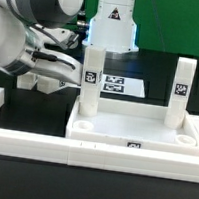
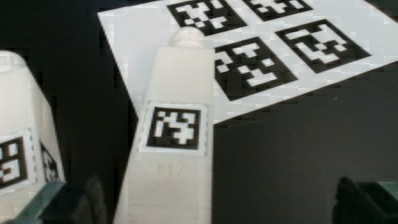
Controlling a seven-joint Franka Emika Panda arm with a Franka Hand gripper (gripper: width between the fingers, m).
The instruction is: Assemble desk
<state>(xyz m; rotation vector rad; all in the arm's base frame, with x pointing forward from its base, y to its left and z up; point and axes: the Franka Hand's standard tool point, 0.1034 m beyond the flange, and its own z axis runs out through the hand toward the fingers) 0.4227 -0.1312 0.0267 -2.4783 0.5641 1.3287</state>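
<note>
I see the tabletop lying rim-up on the black worktop, just behind the front rail. Two legs stand upright in its back corners. One leg is toward the exterior view's left and the other leg toward its right, each with a tag facing the camera. The marker board lies flat on the worktop behind them.

The arm reaches in from the exterior view's left, level with the upper part of the nearer leg. In the wrist view a third, loose leg runs up the middle of the picture. The jaws are spread wide, with a dark fingertip on either side of the leg and a gap between. They pinch nothing. Another loose leg shows at the edge of the wrist view, apart from the jaws.
</note>
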